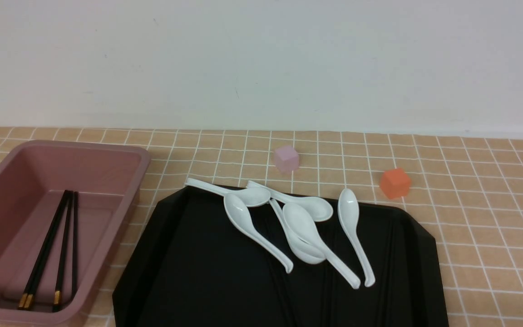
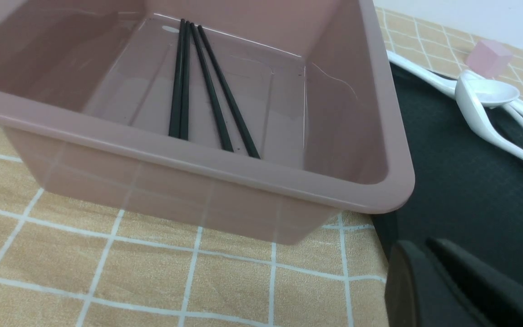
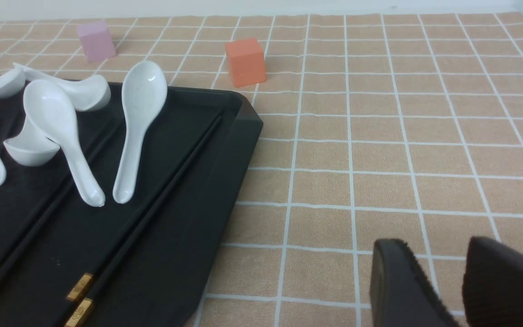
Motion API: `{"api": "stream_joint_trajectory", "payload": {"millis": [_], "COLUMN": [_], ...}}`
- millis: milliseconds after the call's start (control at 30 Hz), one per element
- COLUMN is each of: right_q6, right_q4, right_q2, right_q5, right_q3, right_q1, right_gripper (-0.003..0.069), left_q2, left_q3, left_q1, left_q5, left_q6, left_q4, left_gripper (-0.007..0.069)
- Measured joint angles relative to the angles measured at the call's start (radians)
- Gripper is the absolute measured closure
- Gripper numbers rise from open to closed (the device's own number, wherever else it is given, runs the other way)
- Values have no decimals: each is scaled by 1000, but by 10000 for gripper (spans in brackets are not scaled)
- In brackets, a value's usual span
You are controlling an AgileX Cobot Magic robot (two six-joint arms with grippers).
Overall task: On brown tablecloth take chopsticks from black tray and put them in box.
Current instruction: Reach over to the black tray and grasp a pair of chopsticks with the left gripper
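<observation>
Four sticks [image 2: 216,86] lie in the box [image 1: 125,195]; others remain in the tray [image 1: 427,268], so the transfer is judged incomplete. The left gripper [image 2: 425,247] shows its fingers close together with nothing visible between them; whether they are fully clenched cannot be told. The right gripper [image 3: 429,243] stands with its fingers apart, released and empty, over the cloth [image 3: 325,190]. Principal hazard: the spoons [image 1: 356,236] lie heaped over the far part of the tray, and some cross the sticks beneath. A stick drawn out from under them could drag or tip a spoon, or be pulled askew in the grip. Second hazard: the sticks near the tray's right side lie close together, so a descending finger could land on one, roll its neighbour, or take two when one was meant. Black on black offers poor contrast, and a misjudged grasp height could press the fingers into the tray floor. The tray's raised wall could catch a fingertip on a low approach. At delivery, the box's thick rim could strike a long stick carried low or crosswise, twisting it loose. The orange cube [image 3: 246,62] stands just beyond the tray and could be nudged by a wide sweep.
</observation>
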Motion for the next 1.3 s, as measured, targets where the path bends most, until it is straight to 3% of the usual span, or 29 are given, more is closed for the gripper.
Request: {"api": "stream_joint_trajectory", "payload": {"millis": [667,767,1000,1167,1300], "right_q6": [0,0,0,0,0], "right_q4": [0,0,0,0,0], "right_q2": [0,0,0,0,0], "right_q5": [0,0,0,0,0], "right_q3": [0,0,0,0,0], "right_q1": [0,0,0,0,0], "right_gripper": [419,419,419,419,419], "left_q2": [0,0,0,0,0], "left_q3": [0,0,0,0,-14], "left_q1": [0,0,0,0,0], "left_q5": [-1,-1,-26,-171,-275], "left_q6": [-18,-153,-589,-636,-597], "left_q4": [-25,-209,-881,-998,-1014], "left_gripper": [574,571,564,564,567]}}
